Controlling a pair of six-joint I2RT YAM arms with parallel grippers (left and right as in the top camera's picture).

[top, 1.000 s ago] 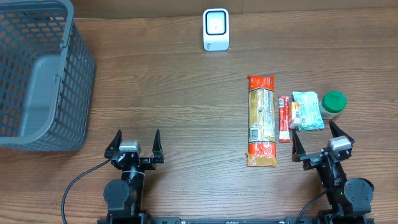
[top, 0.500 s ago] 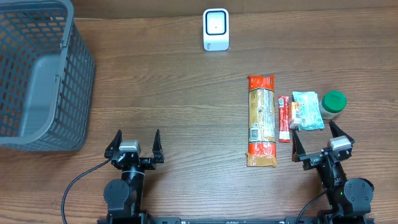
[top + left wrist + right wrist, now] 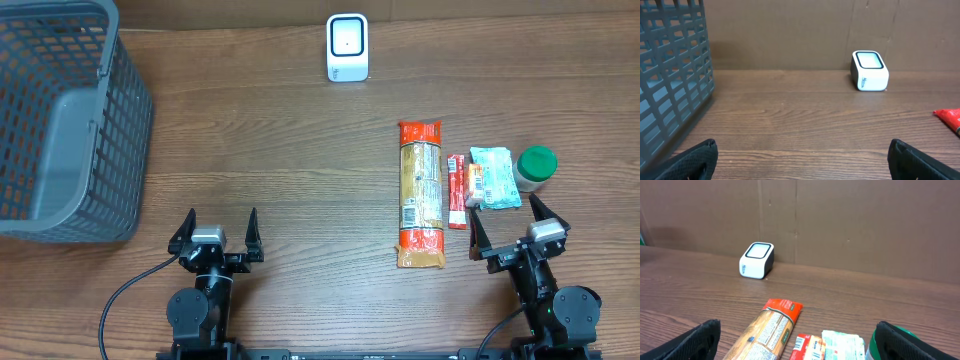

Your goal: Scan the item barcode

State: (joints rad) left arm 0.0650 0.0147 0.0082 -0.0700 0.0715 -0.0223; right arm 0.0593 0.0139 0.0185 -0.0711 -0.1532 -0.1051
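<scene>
Left gripper (image 3: 221,220) and right gripper (image 3: 503,212) both spread wide, gripping nothing; gray basket (image 3: 125,130) on bench (image 3: 290,150), far left.

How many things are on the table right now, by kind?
Packets: 4 (pasta bag, red stick pack, small orange pack, pale green pouch)
Jars: 1 (green-lidded jar)
Scanners: 1 (white scanner)
Baskets: 1 (grey basket)
Total: 7

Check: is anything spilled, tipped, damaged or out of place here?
Nothing stands out. The scanner stands upright at the far edge, the basket sits upright on the left, and the pasta packet, snack stick, pouch and jar sit side by side, intact.
</scene>
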